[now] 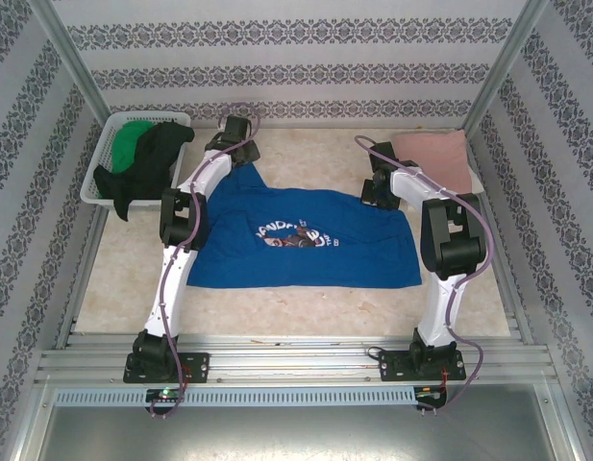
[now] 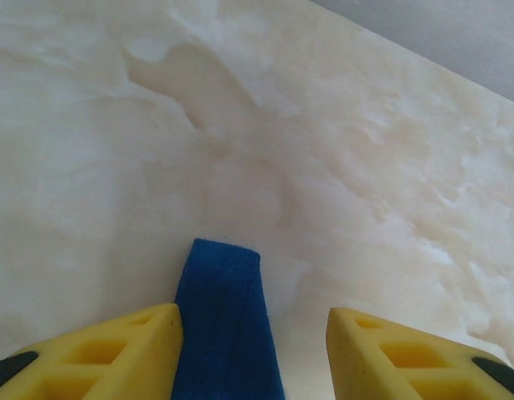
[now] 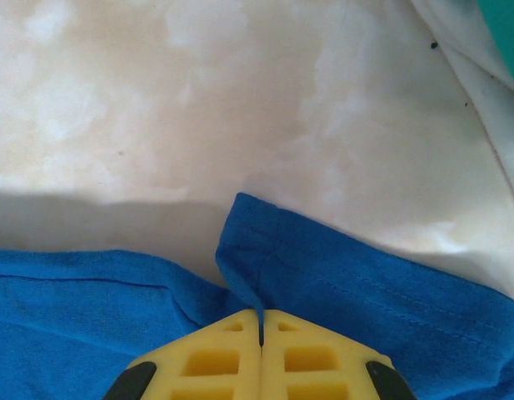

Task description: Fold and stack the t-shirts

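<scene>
A white slatted basket (image 1: 102,154) at the table's (image 1: 277,307) far-left corner holds a green t-shirt (image 1: 133,139) and a black t-shirt (image 1: 147,168). The left gripper's (image 2: 252,315) jaws stand apart around a strip of the royal-blue t-shirt (image 1: 306,254), which lies spread mid-table. The right gripper (image 3: 261,321) is closed, apparently pinching its hem. A folded salmon-pink t-shirt (image 1: 431,154) sits in the far-right corner.

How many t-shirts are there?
4. A blue t-shirt lies spread on the table, a pink t-shirt sits folded at the far right, and a black t-shirt and a green t-shirt are piled in the basket. More may be hidden under them.
</scene>
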Controlling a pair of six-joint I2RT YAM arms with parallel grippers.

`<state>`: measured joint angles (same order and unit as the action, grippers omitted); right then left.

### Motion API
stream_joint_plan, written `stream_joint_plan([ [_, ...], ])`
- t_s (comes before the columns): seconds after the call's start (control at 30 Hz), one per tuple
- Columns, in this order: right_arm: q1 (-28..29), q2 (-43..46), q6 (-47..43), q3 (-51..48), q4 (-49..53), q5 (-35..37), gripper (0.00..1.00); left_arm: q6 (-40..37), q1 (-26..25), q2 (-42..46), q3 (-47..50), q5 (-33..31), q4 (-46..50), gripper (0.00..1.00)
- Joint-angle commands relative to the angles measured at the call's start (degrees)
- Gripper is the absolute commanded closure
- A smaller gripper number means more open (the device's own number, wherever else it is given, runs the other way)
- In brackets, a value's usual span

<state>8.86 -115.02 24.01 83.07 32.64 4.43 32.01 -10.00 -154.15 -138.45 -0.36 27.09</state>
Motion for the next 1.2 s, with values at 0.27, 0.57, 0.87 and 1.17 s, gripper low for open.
stream_joint_plan([
  [0.27,-0.6,0.45,-0.02,-1.5,-1.49,-1.62,0.98,0.92,1.02,-2.04,-0.44,-0.38,2.52,0.78],
  [0.57,-0.6,1.18,-0.12,-1.81,-1.71,-2.1,0.98,-2.24,1.35,2.04,-0.66,1.75,3.95,1.0],
  [0.87,-0.86,5.19,-0.66,-3.02,-1.44,-1.36,0.98,-8.87,1.29,12.86,2.49,3.35,9.55,1.0],
  [1.17,-0.87,12.09,-3.46,-7.13,-1.81,1.15,0.98,-14.75,1.52,32.16,24.37,5.48,8.42,1.0],
])
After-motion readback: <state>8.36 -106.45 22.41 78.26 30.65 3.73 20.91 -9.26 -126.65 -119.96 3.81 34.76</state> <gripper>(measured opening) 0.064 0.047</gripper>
